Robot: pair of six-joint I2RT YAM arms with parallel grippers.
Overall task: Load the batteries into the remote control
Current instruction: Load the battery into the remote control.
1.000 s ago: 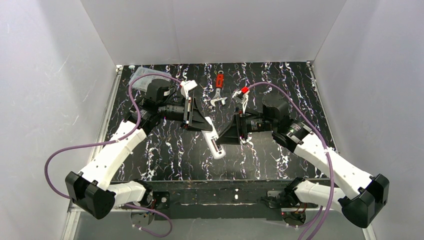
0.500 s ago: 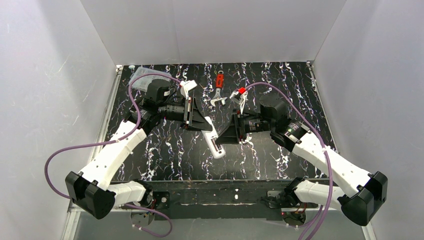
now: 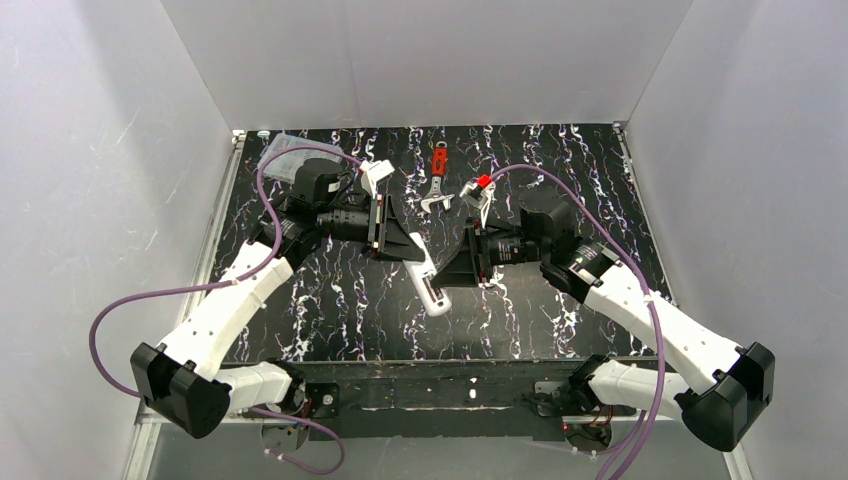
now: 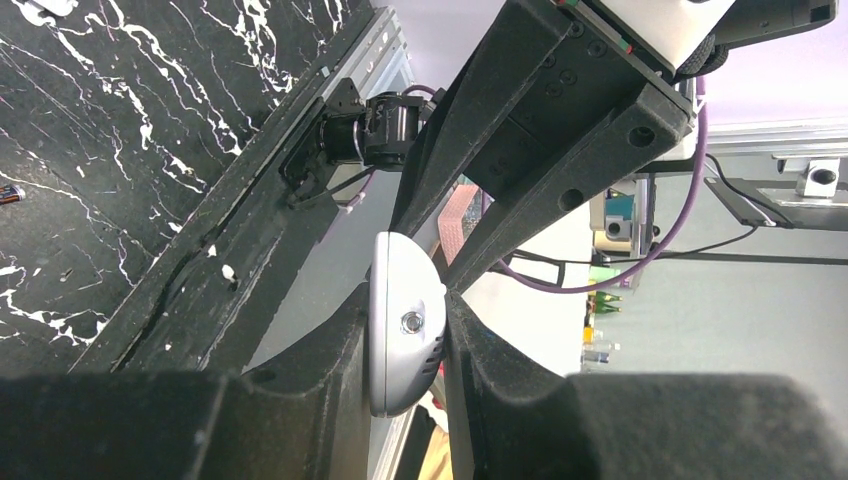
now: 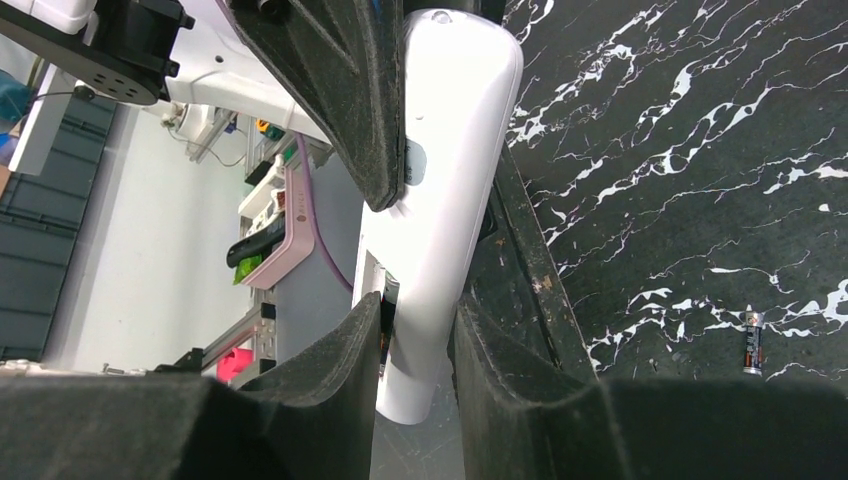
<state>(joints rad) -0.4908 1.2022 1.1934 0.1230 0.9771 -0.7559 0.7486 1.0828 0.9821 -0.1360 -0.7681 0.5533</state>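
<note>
The white remote control (image 3: 431,291) is held in the air between both grippers, over the middle of the table. My left gripper (image 3: 414,250) is shut on its upper end; the left wrist view shows that rounded end (image 4: 404,325) pinched between the pads. My right gripper (image 3: 449,279) is shut across its lower part (image 5: 450,200). There one pad (image 5: 352,350) presses against a dark battery (image 5: 389,300) at the edge of the recess. A second battery (image 5: 752,352) lies loose on the table, and it also shows in the left wrist view (image 4: 10,193).
A red-handled wrench (image 3: 438,172) lies at the back centre of the black marbled table (image 3: 560,310). A clear plastic box (image 3: 284,152) sits in the back left corner. White walls close in three sides.
My right arm has shifted slightly left, bringing its gripper closer in on the remote. The left arm and the remote have stayed put.
</note>
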